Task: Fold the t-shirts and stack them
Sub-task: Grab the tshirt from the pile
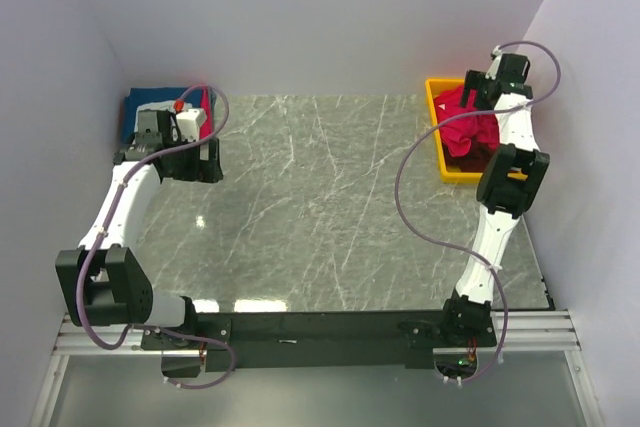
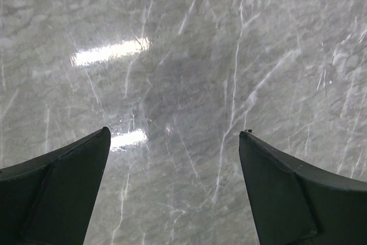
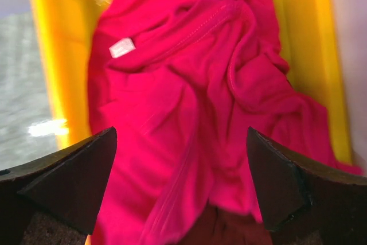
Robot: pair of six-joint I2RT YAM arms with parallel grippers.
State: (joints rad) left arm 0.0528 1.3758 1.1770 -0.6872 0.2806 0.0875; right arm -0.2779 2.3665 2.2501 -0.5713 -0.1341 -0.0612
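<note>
Above the yellow bin at far right, the open, empty right gripper hovers over crumpled t-shirts not yet folded; the left gripper, likewise open, hangs beside the folded stack.

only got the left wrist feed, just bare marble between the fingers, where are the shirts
Observer: A crumpled red t-shirt fills the yellow bin at the far right.
Operator: is the right tool on it
Observer: The right tool hangs open over that shirt, gripping nothing.
Operator: anything near my arm
Observer: A blue t-shirt lies in the far left corner, just beyond the open left tool.
</note>
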